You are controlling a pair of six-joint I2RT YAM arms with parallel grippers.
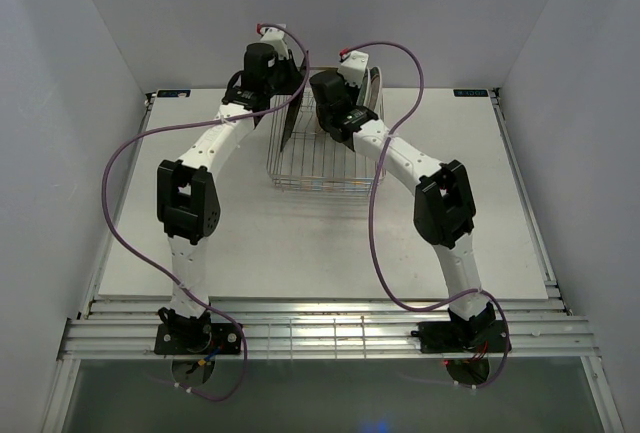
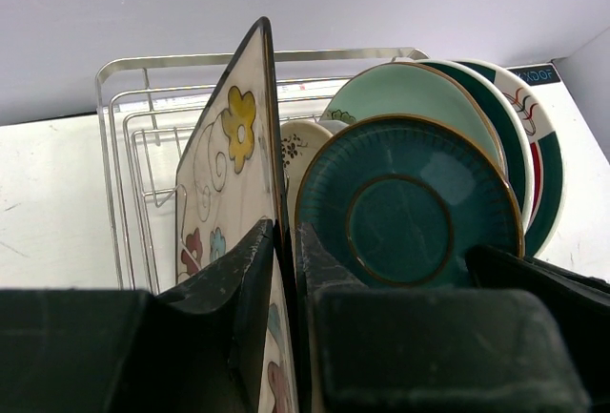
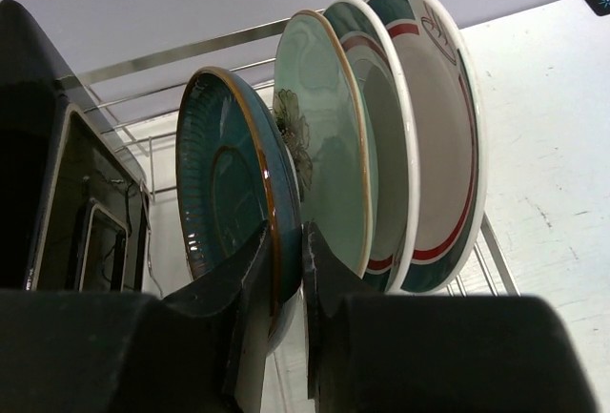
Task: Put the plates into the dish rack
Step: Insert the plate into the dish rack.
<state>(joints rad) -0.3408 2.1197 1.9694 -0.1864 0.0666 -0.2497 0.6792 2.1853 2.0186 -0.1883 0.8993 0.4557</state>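
Observation:
My left gripper (image 2: 286, 232) is shut on the upper edge of the square floral plate (image 2: 229, 175), which stands upright on edge over the dish rack (image 2: 172, 62). To its right stands the small dark teal plate (image 2: 400, 213), with my right gripper (image 3: 286, 232) shut on its rim (image 3: 224, 184). Behind the teal plate a small cream plate (image 2: 300, 146), the pale green plate (image 3: 324, 136) and two white plates with teal-red rims (image 3: 438, 136) stand upright in a row. In the top view both grippers meet over the dish rack (image 1: 325, 185).
The rack sits at the back middle of the white table (image 1: 300, 243), close to the rear wall. Its left part (image 2: 143, 175) holds bare wires. Purple cables (image 1: 115, 183) loop beside both arms. The square plate's dark back (image 3: 76, 203) fills the left of the right wrist view.

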